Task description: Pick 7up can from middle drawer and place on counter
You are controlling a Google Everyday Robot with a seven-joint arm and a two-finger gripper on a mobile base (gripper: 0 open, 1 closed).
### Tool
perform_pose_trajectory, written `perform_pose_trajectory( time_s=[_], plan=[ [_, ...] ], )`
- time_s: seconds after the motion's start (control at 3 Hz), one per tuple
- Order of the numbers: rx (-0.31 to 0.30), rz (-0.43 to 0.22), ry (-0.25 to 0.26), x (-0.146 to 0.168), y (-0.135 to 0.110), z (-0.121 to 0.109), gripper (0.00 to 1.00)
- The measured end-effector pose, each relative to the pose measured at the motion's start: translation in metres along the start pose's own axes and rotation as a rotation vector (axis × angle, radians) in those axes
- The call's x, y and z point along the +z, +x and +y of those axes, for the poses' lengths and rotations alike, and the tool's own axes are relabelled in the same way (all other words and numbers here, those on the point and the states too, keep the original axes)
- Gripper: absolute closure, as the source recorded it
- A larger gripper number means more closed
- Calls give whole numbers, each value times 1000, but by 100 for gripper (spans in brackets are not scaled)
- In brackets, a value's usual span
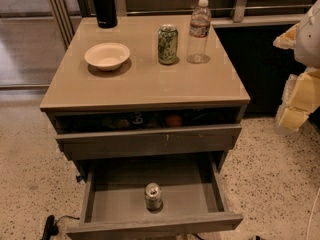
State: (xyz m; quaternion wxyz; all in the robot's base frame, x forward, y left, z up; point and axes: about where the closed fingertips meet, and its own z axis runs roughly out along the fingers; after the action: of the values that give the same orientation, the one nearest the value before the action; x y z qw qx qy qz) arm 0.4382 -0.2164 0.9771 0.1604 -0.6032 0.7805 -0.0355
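The 7up can [153, 196] stands upright on the bare grey floor of the middle drawer [115, 196], roughly centred side to side and towards the front, near the drawer's front panel but not touching it or either side wall. Its silver top faces up and nothing else is seen in the drawer with it. The middle drawer is pulled well out from the grey cabinet. Directly above it, the upper drawer [150, 141] is open only slightly; its contents sit in shadow and cannot be identified beyond one orange item [173, 120]. The glossy beige-tan counter surface [145, 86] caps the cabinet and carries four objects towards its rear half: a pale bowl [107, 56] at the left, a green patterned can [167, 44] upright near the centre, a clear water bottle [199, 31] with a white cap just beside that can, and a black flask [104, 5] at the rear left edge. The front half of this surface is bare. A speckled floor [270, 184] surrounds the cabinet, with a black cable [50, 226] lying at its lower left. The gripper [299, 100] is at the right edge of the view, well above counter height, well apart from the can and off to the side of the cabinet; whether the jaws are apart or together cannot be told.
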Motion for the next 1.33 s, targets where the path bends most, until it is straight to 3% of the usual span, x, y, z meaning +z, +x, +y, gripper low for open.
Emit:
perform_pose_trajectory(
  time_s=[0.67,1.33],
  plan=[
    [-8,-16,-18,15,-7,3,0],
    [-25,-60,-138,83,-26,25,0]
  ],
)
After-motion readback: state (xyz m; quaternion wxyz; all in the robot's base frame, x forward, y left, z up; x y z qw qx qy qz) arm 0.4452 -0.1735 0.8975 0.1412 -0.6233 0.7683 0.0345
